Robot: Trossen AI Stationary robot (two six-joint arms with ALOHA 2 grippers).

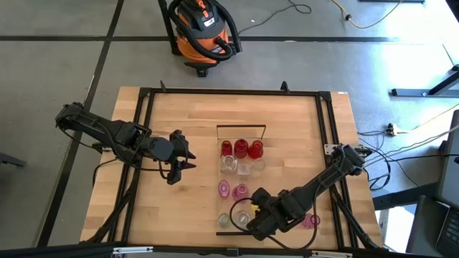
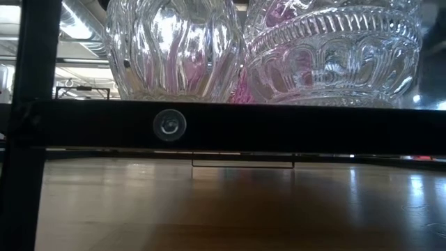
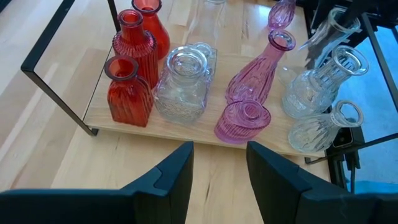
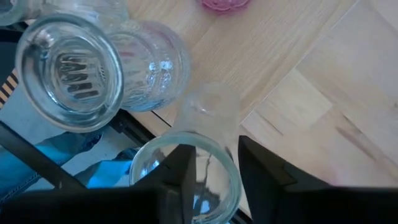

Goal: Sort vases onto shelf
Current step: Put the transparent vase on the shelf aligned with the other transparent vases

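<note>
We find the right gripper point(image 4: 214, 165) at the shelf's point(image 1: 242, 130) near end, fingers narrowly parted around a clear vase's point(image 4: 186, 171) rim. Left gripper point(image 3: 221, 165) waits half-open beside the shelf. Glass looks light, slick, brittle; grip necks gently

Even, bright overhead light fills the high view; the tabletop point(image 1: 186, 129) reads pale, with only soft, short shadows under the arms. The low view is backlit: a black bar point(image 2: 223, 127) sits in silhouette, the wood below it dim, with streaky reflections, while clear vases point(image 2: 174, 49) loom close, sparkling with white highlights. In the left wrist view the glass is crisp and bright, with glints on the red vases point(image 3: 134, 56). In the right wrist view the nearest clear vase point(image 4: 199, 168) is soft and out of focus.
</note>
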